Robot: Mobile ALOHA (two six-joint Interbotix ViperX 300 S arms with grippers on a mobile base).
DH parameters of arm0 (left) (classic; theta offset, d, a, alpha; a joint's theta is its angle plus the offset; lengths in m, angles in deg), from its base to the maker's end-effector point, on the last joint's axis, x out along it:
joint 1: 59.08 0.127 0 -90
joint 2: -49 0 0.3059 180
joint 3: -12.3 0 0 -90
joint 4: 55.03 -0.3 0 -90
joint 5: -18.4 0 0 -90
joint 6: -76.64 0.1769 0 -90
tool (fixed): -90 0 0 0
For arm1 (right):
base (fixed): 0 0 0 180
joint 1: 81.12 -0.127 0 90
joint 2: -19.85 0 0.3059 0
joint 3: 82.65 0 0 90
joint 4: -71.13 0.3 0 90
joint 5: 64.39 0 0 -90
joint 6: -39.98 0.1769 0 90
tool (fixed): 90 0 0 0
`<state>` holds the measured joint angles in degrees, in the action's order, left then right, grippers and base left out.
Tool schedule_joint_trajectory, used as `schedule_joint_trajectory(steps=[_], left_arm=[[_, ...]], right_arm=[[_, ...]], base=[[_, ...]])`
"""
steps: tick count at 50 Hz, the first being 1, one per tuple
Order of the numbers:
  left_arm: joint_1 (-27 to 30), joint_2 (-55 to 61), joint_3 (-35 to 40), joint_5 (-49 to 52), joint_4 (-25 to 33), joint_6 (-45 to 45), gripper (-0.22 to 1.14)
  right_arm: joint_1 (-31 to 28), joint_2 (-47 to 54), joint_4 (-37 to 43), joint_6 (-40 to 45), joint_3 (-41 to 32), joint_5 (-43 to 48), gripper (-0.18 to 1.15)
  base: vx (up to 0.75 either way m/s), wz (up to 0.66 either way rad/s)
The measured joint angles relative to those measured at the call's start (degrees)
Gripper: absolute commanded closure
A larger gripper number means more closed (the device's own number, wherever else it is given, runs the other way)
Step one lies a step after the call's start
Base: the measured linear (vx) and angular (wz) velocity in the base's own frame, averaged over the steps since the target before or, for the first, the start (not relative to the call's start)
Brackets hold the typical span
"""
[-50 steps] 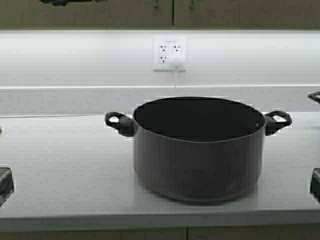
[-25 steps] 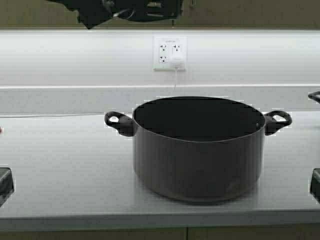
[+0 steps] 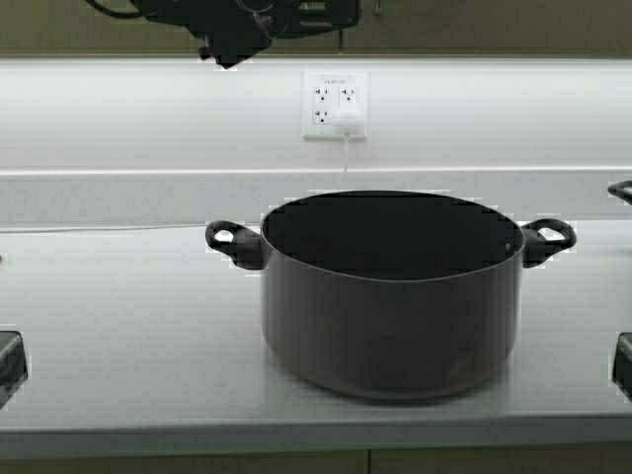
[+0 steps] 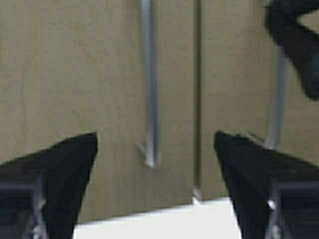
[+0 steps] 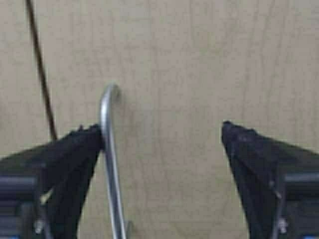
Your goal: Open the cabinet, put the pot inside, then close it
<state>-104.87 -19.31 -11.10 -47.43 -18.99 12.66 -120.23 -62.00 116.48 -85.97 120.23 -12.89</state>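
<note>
The pot, wide, dark grey and lidless with two black loop handles, stands on the grey counter. The cabinet runs along the top edge, both doors shut. My left gripper is raised in front of it. In the left wrist view the left gripper is open, with the left door's bar handle centred between its fingers but farther off. My right gripper is open against the other door, one fingertip touching the bar handle. The high view does not show it.
A white wall outlet with a plugged cord sits behind the pot. Another pot's handle pokes in at the right edge. Dark objects sit at both front corners. Base cabinets lie below the counter.
My left arm has come farther into the high view along the top edge and reached rightward across the cabinet front. The pot has not moved.
</note>
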Motion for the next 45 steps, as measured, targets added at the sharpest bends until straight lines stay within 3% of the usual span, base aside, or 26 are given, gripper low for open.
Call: schedule_joint_trajectory(steps=[18,23,28,33,36,39,42,45], left_arm=[[1.1,4.0,6.6,0.5,0.3,0.1,-0.09],[1.1,4.9,7.4,0.6,0.2,0.1,-0.05],[1.4,5.1,7.6,0.5,0.2,0.1,0.19],[2.2,5.1,7.5,0.5,0.2,0.1,0.67],[2.2,5.1,7.5,0.4,0.2,0.1,0.95],[2.2,5.2,7.4,0.6,0.0,0.2,1.04],[2.3,5.1,7.4,0.7,-0.1,0.4,0.94],[2.3,5.1,7.3,0.7,-0.1,0.5,0.85]], right_arm=[[1.6,3.4,-0.2,-0.2,-4.3,-5.0,-0.04],[1.8,4.2,-1.3,-0.2,-4.8,-5.0,0.04],[1.9,4.7,-3.0,-0.2,-5.0,-5.0,0.34],[1.8,5.2,-4.0,-0.1,-5.5,-5.1,0.84],[1.8,5.3,-4.3,0.2,-5.7,-5.6,1.05],[1.8,5.3,-4.7,0.4,-5.9,-5.8,1.02],[1.8,5.2,-4.7,0.6,-5.9,-5.9,0.89],[1.8,5.1,-4.7,0.7,-5.8,-6.0,0.87]], base=[[0.00,0.00],[-0.02,-0.01],[-0.03,-0.01],[-0.02,-0.01],[-0.02,0.01],[-0.02,0.01],[-0.02,0.01],[-0.01,0.00]])
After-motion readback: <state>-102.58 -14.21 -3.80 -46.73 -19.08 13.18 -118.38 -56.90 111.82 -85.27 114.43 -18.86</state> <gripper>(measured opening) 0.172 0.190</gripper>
